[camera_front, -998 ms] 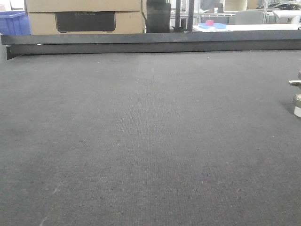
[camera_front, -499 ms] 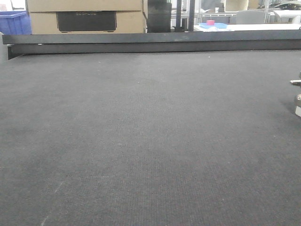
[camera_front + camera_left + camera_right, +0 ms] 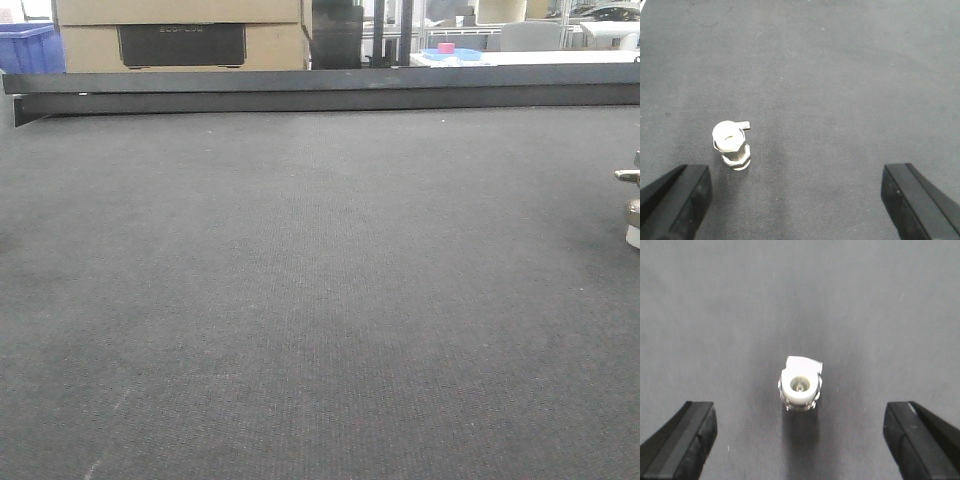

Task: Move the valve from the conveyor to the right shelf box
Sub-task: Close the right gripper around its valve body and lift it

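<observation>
The valve (image 3: 800,384) is standing upright on the conveyor (image 3: 880,315), its axis pointing up at my right end effector (image 3: 799,440), which is hanging released and centred over the valve. My left end effector (image 3: 795,200), also released, is sitting offset from it.

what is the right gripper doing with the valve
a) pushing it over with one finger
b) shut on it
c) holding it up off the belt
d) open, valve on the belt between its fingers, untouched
d: in the right wrist view the right gripper is open with its fingers wide apart, and the valve stands on the belt midway between them, touching neither.
</observation>
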`<state>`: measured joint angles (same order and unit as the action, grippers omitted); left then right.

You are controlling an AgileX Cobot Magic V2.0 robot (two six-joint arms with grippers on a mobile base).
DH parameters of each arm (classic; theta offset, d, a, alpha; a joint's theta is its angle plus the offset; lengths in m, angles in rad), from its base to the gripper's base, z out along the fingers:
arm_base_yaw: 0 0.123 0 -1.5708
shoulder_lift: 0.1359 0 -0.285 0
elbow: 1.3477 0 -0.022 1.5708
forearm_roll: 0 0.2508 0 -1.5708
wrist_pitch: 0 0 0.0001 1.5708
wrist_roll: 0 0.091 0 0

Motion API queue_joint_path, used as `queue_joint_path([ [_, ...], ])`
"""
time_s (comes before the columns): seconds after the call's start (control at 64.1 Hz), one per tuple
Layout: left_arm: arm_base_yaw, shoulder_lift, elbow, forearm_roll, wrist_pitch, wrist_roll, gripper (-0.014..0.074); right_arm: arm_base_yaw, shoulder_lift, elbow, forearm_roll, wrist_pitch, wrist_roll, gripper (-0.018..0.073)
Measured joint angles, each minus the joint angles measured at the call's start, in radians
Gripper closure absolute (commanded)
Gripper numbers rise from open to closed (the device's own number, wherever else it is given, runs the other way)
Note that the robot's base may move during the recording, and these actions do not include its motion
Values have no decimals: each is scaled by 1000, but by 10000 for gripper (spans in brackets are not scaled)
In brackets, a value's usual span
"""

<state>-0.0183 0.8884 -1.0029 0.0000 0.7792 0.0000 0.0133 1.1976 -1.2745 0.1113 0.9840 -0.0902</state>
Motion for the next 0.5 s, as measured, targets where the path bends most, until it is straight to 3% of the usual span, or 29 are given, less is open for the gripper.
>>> queue_joint_path([
  [0.156, 0, 2, 0, 8, 0, 0, 6, 0, 165, -122, 0, 103, -6, -10],
  [0.499, 0, 2, 0, 8, 0, 0, 6, 0, 425, -150, -11, 128, -6, -10],
])
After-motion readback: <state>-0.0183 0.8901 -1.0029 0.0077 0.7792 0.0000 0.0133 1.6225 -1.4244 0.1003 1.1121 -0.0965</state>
